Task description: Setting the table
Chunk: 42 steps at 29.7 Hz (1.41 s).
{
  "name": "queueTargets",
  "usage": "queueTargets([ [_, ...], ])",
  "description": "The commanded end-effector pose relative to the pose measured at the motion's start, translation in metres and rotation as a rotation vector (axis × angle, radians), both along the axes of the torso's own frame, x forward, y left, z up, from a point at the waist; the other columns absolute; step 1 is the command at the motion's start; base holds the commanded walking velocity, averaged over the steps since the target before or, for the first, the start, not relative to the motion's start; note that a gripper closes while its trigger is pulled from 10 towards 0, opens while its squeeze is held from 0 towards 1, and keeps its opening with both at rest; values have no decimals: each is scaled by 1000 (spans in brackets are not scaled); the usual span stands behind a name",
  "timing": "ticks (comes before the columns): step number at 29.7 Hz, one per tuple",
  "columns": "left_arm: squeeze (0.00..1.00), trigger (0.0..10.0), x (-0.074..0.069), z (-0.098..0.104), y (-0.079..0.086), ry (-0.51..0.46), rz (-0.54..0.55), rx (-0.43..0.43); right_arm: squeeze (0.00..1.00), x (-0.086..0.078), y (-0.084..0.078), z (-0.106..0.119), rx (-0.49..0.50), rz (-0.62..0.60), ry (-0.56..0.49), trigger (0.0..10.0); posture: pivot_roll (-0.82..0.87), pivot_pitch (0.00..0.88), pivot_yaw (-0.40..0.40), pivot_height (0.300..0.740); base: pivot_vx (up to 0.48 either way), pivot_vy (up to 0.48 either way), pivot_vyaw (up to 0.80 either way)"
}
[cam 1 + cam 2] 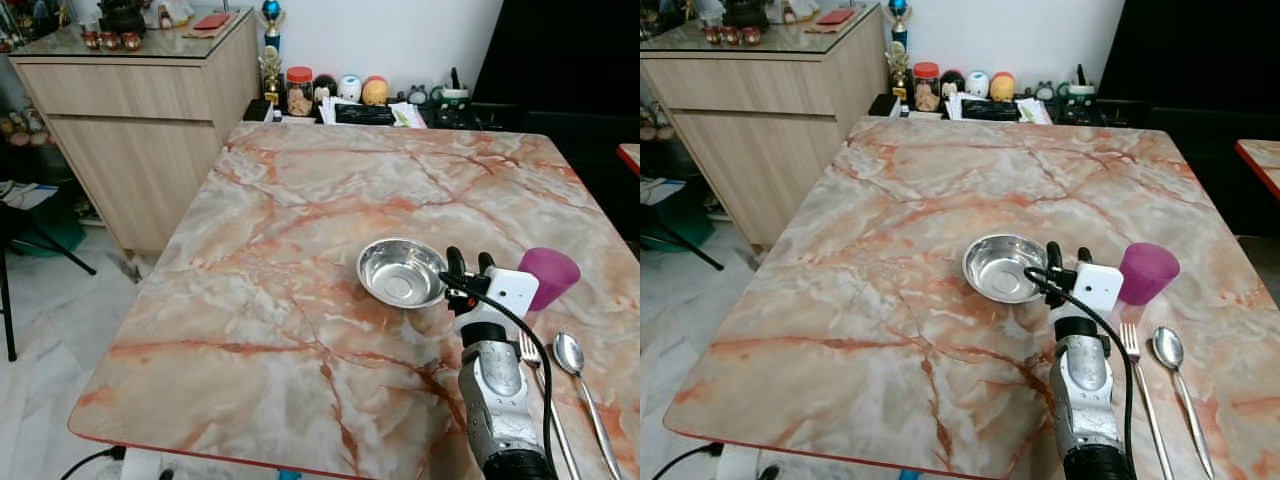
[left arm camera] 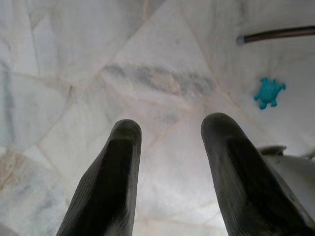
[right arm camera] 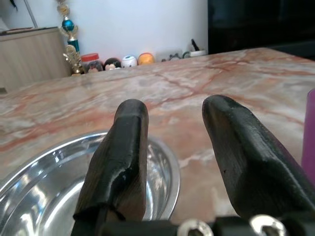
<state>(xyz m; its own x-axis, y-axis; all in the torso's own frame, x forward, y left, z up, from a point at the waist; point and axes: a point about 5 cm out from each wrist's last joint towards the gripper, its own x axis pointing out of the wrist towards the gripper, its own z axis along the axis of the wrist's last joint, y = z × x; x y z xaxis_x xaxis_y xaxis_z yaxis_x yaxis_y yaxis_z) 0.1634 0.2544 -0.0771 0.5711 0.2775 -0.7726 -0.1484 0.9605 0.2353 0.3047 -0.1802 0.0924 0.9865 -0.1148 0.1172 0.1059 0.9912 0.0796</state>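
A shiny steel bowl [image 1: 401, 272] stands on the marble table [image 1: 300, 230], right of centre. My right gripper [image 1: 470, 264] hovers open just beside the bowl's right rim, nothing between its fingers [image 3: 125, 152]. A purple cup [image 1: 547, 277] stands right of the gripper. A fork [image 1: 540, 385] and a spoon [image 1: 580, 380] lie side by side near the front right edge. In the right wrist view the bowl [image 3: 44, 196] sits under and beyond one finger. My left gripper [image 2: 170, 142] hangs open over the pale floor.
A wooden cabinet [image 1: 140, 110] stands at the back left. Jars, a trophy and small clutter [image 1: 340, 95] line a low shelf behind the table. A turquoise toy [image 2: 268, 92] lies on the floor tiles. A red table corner [image 1: 630, 155] shows at far right.
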Motion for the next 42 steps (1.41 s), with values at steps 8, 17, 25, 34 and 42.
queueTargets([
  [8,0,10000,5,1,-6,-8,-44,-8,1000,-2,-1,-2,82,-24,17,10000,25,0,-9,740,0,0,0],
  [17,0,10000,18,6,-9,-40,-46,-13,0,2,-2,-2,225,-33,45,10000,29,0,-11,740,0,0,0],
  [25,0,10000,15,3,-15,-30,-59,-22,1000,4,10,-7,187,59,104,10000,31,0,-14,740,0,0,0],
  [34,0,10000,19,4,-17,-37,-66,-24,0,6,7,-9,191,57,133,10000,32,0,-13,740,0,0,0],
  [42,0,10000,20,4,-18,-41,-74,-22,0,5,5,-18,198,37,192,10000,35,0,-13,740,0,0,0],
])
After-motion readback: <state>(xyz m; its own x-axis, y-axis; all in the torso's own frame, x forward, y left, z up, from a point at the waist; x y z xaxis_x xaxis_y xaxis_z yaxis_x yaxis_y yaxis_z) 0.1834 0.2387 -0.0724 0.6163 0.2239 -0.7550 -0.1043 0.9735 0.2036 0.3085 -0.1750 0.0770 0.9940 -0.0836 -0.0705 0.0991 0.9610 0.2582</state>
